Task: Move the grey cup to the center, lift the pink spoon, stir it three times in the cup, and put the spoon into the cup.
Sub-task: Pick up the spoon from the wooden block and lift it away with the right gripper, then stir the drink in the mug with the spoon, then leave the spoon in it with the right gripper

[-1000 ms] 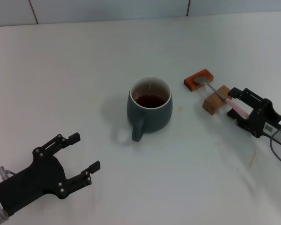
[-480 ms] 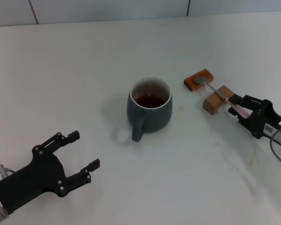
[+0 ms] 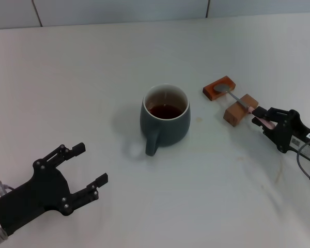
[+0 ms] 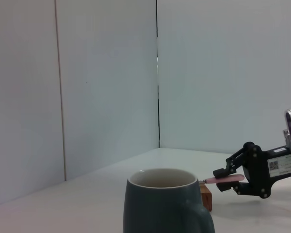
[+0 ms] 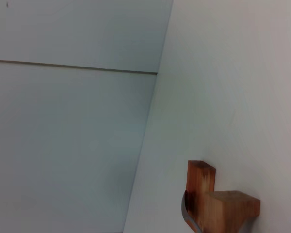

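Spoon point(image 3: 246, 105) lies right of the cup point(image 3: 165, 120) in the head view, bowl on one wooden block point(image 3: 219, 88), neck across another point(image 3: 239, 109). I have the right gripper point(image 3: 262, 119) closing around its pink handle end; left gripper point(image 3: 90, 165) gapes near the cup, idle.

From the left wrist, the spoon point(image 4: 225, 179) looks thin, light, stiff, probably slippery, so I judge a firm handle grip best.

Right wrist shows the blocks and part of the spoon.

Scene is evenly and brightly lit from overhead; no glare is seen on the white table point(image 3: 93, 77). Soft shadows are cast toward 9 o'clock of the grey cup point(image 3: 165, 120) and under the left gripper point(image 3: 81, 166) in the head view. Focus is held throughout; no edge distortion is noted.
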`<state>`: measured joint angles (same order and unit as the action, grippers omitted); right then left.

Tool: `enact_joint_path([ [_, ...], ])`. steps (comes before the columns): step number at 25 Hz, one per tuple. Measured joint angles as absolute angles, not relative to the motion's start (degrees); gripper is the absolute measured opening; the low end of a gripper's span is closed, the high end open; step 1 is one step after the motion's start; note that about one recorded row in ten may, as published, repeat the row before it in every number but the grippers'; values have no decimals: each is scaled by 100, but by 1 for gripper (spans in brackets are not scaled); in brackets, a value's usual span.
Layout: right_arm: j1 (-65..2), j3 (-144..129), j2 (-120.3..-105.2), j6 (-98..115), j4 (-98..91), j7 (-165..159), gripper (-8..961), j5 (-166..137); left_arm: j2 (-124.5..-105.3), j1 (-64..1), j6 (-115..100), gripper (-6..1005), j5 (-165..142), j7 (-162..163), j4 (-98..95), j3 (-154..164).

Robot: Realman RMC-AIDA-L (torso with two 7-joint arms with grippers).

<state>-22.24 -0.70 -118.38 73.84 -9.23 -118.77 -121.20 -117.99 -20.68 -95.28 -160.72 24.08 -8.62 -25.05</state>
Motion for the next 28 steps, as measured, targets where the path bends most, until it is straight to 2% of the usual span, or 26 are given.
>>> enact_joint_path([
  [2, -2222, -68, -11838, 7403, -924, -11860, 206, -12112, -11796, -2065, -9528, 809, -16072, 2408, -862, -2505],
  [11, -2191, 3, -11872, 7839, -938, -11067, 159, -11948, -11799, -2065, -9527, 808, -16066, 2408, -862, -2505],
  [15, -2117, 8, -11919, 8251, -719, -9708, 139, -11334, -11802, -2063, -9523, 809, -16057, 2408, -861, -2505],
  [23, -2198, 2, -11887, 9836, -1256, -7215, 123, -10342, -11803, -2056, -9516, 809, -16048, 2372, -862, -2505],
  [26, -2387, -35, -11799, 10776, -2139, -7264, 123, -10077, -11804, -2054, -9521, 809, -16048, 2347, -861, -2505],
  [28, -2819, -176, -11594, 11737, -3500, -8118, 123, -9981, -11812, -2048, -9528, 809, -16057, 2323, -859, -2463],
])
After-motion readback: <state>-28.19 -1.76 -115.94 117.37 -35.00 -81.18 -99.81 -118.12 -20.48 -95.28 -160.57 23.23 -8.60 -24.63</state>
